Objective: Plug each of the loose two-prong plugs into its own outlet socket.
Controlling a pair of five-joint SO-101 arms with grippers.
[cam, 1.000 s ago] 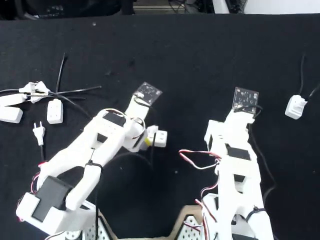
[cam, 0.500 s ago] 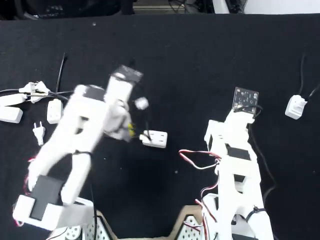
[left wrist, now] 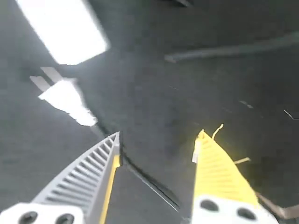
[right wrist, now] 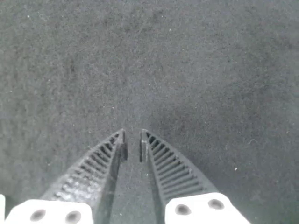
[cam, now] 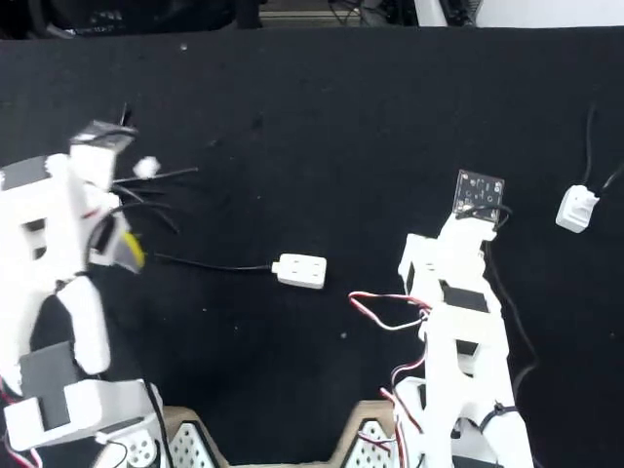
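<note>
Your left tool (left wrist: 156, 140), spread and empty, has left the outlet socket (cam: 300, 270) for a loose plug (left wrist: 65, 98); right tool (right wrist: 133, 140) sits nearly pressed together.

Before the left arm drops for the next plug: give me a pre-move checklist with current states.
1. Left gripper open and empty: ok.
2. Loose plug in sight ahead of its fingers: ok. Prong direction: cannot tell, blurred.
3. Descent path free: not ok. A dark cable runs under the gap between the fingers and could get pinched.
4. Centre socket lying free on the table, apart from both arms: ok. Whether a plug is seated in it: cannot tell.
5. Right gripper closed to a slit, nothing in it, over bare cloth: ok.
</note>
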